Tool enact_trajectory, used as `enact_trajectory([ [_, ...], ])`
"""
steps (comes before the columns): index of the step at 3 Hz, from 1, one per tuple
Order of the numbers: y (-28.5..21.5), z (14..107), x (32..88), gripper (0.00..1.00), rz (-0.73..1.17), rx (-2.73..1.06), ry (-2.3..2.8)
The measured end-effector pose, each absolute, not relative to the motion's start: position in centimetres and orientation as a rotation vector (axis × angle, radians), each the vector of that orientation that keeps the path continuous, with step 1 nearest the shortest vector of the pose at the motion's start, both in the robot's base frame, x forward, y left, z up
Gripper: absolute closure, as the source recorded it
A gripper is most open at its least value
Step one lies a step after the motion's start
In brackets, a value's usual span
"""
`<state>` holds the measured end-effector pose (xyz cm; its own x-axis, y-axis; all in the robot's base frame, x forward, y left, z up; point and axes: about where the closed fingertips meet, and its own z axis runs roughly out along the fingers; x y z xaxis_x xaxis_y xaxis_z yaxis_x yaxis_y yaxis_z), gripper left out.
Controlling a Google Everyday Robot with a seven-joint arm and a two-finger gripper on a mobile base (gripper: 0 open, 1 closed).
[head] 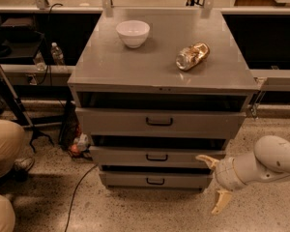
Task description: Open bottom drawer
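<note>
Cabinet (159, 87) of grey metal serves as the reference for all positions below. Its worktop (125, 66) carries a white bowl (133, 33) toward the rear left and a crumpled shiny container (192, 55) toward the front right.

The bottom drawer (125, 179) is the lowest of the cabinet's three fronts, directly beneath the middle drawer (121, 156) and just above the floor. It appears shut or very nearly so. A small black loop handle (155, 181) sits at the centre of its low, flat front.

The gripper (215, 181) hovers off the cabinet's lower right front corner, level with the bottom drawer and beside it, not touching the handle. The fingers (207, 160) are spread wide apart, one above the other, holding nothing.

Handling assessment:
- The drawer is rigid sheet metal, likely moderately heavy, and should slide on runners with some initial resistance.
- The front is smooth and offers no purchase; take hold at the loop handle only.
- The loop is narrow, so one finger must pass behind it before closing.
- Pull straight out from the cabinet front to avoid binding.
</note>
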<state>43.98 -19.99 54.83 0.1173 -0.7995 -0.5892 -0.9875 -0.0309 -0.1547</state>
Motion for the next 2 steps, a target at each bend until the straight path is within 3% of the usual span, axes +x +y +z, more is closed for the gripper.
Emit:
enact_trajectory([
  [2, -19.9, 53.7, 43.9, 0.00, 0.482, -1.872, 1.746],
])
